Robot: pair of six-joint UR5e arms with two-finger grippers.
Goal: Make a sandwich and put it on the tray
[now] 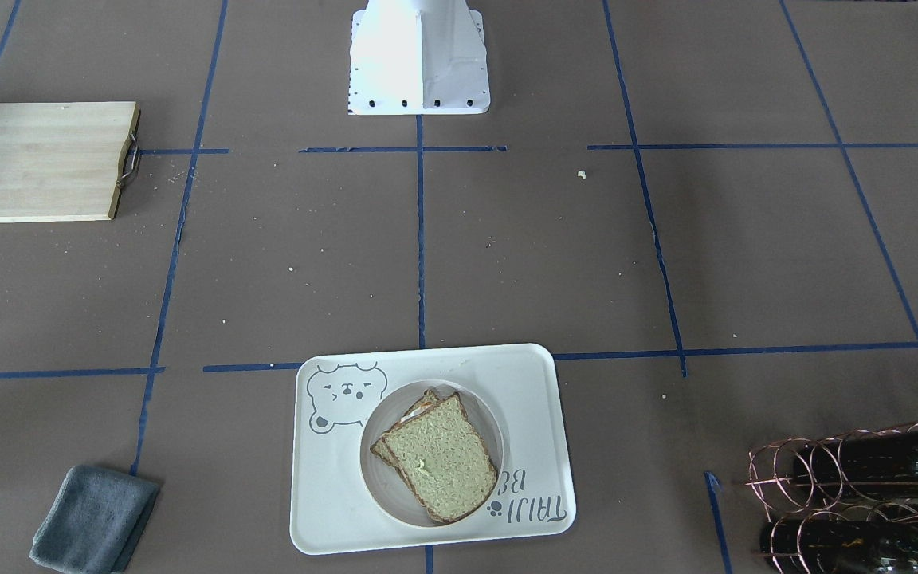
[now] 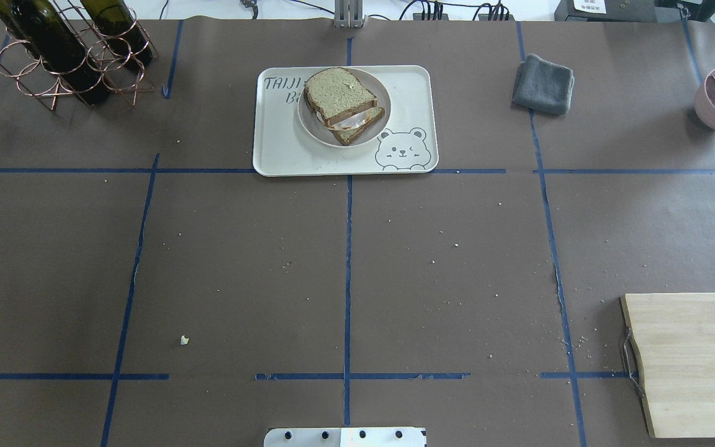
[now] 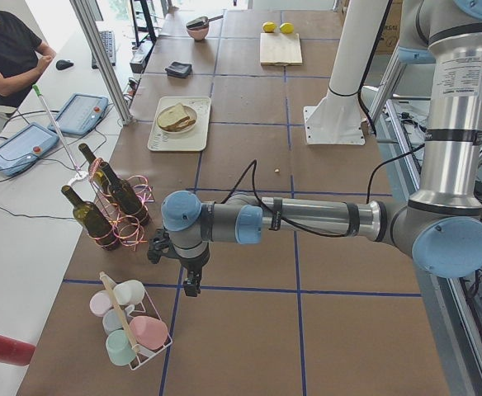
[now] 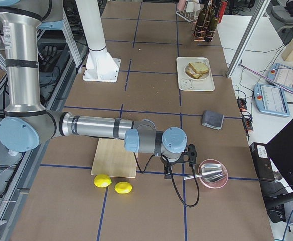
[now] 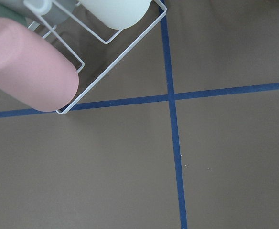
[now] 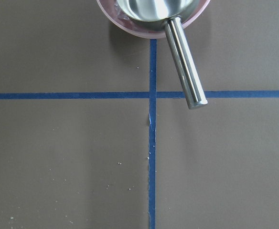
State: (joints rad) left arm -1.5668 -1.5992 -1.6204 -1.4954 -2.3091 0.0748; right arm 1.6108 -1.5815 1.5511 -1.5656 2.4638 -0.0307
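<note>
Brown-paper table [image 2: 239,261]: sandwich [image 2: 340,99] assembled on plate [image 2: 313,127] on tray [image 2: 283,149], so treat task as approx. complete; left gripper [image 3: 191,287] and right gripper [image 4: 166,173] are empty, but you can't tell their opening.

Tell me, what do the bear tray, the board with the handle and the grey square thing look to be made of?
The tray looks like cream plastic with a matte finish: it is smooth, with moulded rounded corners and a printed drawing. The board looks like pale wood, since grain and joined strips show. The grey thing is probably a folded cloth, soft-edged and slightly fuzzy.
</note>
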